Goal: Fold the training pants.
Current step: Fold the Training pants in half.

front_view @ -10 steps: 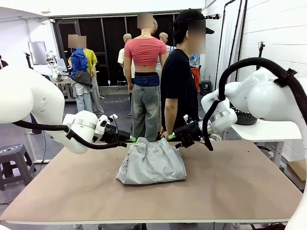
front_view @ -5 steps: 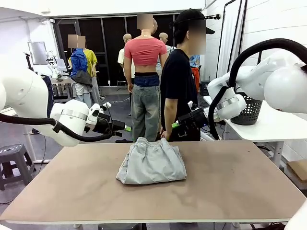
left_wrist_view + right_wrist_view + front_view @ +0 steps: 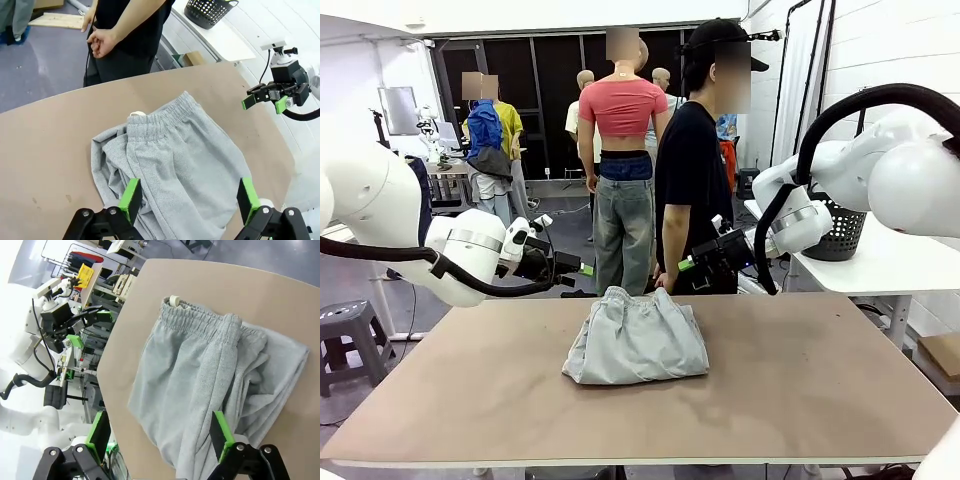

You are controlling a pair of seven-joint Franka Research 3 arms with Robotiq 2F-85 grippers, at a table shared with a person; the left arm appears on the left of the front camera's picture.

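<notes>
**Sitting between two empty pincers: which way the pants lie**

Working across from the left: the left pincer (image 3: 582,269) hangs in the air over the worktop, by the left end of the waistband, fingers spread and holding nothing. In its own wrist view the two green pads (image 3: 131,199) sit wide apart with the cloth showing between them, so it's clearly released.

Mid-worktop are the pants (image 3: 636,338), already bunched into a compact grey bundle, roughly square. The elastic waistband (image 3: 638,299) is on the far side toward the person (image 3: 695,160), and the folded bulk comes back toward the robot. So the band runs left to right across the worktop, and the bundle's two short sides face one arm each.

On the right, the right pincer (image 3: 686,264) floats above the worktop, just beside the person's hip, likewise spread and empty; its wrist view shows the pads (image 3: 221,430) parted with the bundle well below them.

The relation that matters, I'd say: both pincers are up over the worktop, to either side of the waistband, pointing inward at each other, with the pants below and toward the robot from both. The right one looks a bit nearer to the band's corner than the left. If another fold is wanted, my guess is each arm drops to its own side of the band.
</notes>
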